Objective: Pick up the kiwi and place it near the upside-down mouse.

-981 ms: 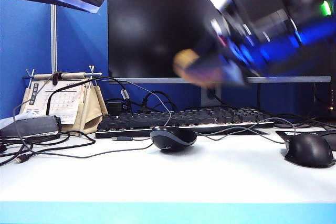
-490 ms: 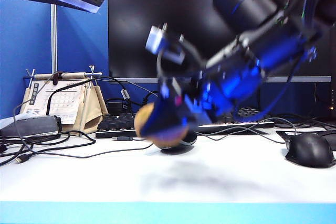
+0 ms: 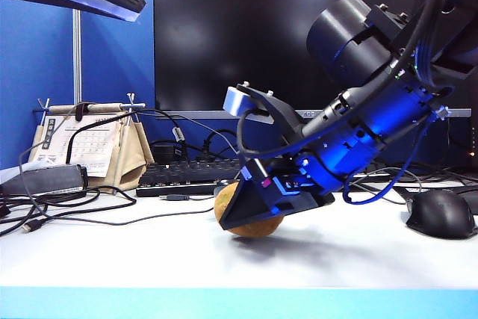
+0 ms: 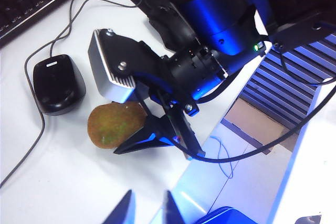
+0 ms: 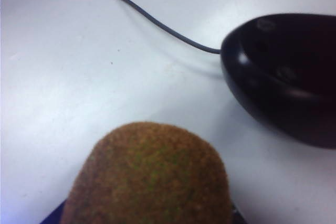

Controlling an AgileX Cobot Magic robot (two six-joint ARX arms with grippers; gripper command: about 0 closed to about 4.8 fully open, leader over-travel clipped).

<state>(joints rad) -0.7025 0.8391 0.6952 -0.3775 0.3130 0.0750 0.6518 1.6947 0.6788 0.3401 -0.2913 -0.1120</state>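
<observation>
Resting on the white table [image 3: 112, 248] just in front of the upside-down mouse [image 4: 56, 83], toward the near edge, the kiwi [image 3: 250, 223] sits clenched in the right gripper [image 3: 254, 211], its jaws grasping the fruit. The left gripper [image 4: 147, 208] hovers nearby, jaws slightly parted, empty. Releasing carelessly could let the rounded kiwi roll into the mouse or toward the table's front edge.

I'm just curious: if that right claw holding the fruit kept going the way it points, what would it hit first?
Probably the table: the right gripper, shut on the kiwi, slants down at it, beside the upside-down mouse.
</observation>
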